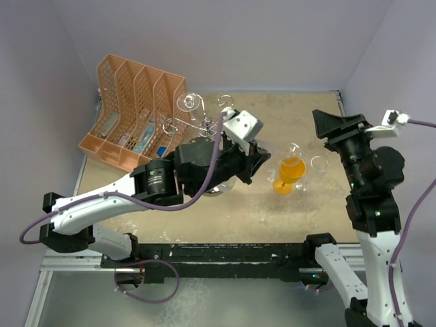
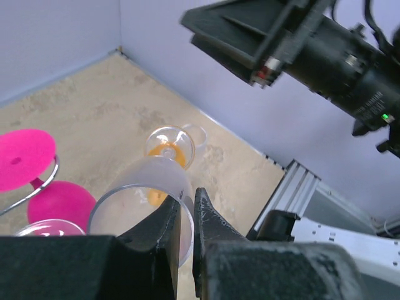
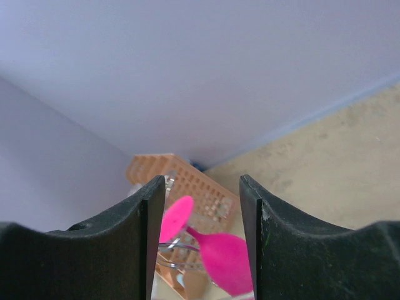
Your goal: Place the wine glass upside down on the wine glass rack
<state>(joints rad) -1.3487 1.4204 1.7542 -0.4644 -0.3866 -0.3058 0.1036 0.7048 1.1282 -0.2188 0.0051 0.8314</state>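
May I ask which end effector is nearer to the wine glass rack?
Left. The left end effector, shut on a clear wine glass, is just right of the wine glass rack; the right end effector is open, farther right.

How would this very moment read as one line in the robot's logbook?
left gripper: shut on clear wine glass rim | right gripper: open, empty | wine glass rack: that glass not yet on it

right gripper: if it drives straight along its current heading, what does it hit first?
Probably the pink wine glass, framed slightly low between the fingers of the open right gripper; the orange file organizer sits behind it. Depth is hard to judge from the wrist view.
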